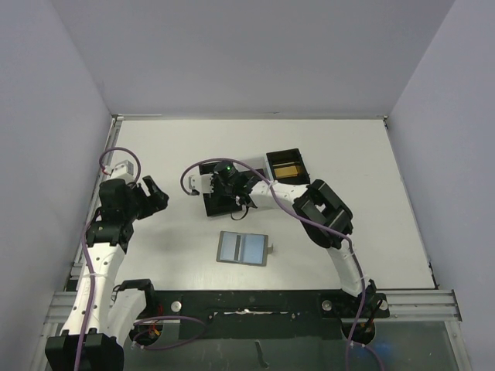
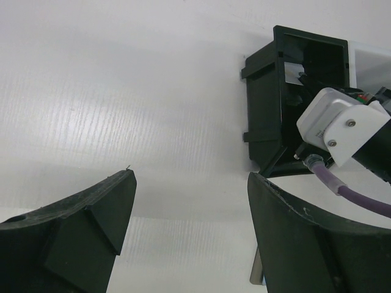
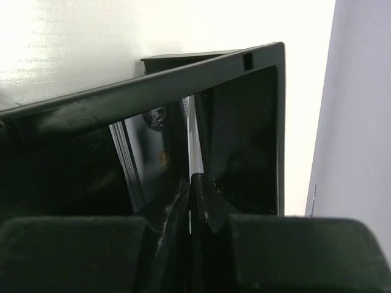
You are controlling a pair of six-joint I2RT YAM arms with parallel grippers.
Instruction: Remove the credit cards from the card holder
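Note:
The card holder [image 1: 244,248] lies open and flat on the table in front of the arms, showing its blue-grey two-panel inside and its small snap tab on the right. My right gripper [image 1: 230,188] reaches into a compartment of the black tray [image 1: 219,206]. In the right wrist view it [image 3: 193,180] is shut on a thin white card [image 3: 190,131] held edge-on. Another card [image 3: 131,162] leans in the compartment to its left. My left gripper [image 1: 152,193] is open and empty, off to the left; the left wrist view [image 2: 191,183] shows only bare table between its fingers.
A second black compartment [image 1: 285,165] with a gold-coloured card inside stands at the back right of the tray. In the left wrist view the tray [image 2: 267,91] and the right arm's wrist [image 2: 337,125] are at the upper right. Walls enclose the table.

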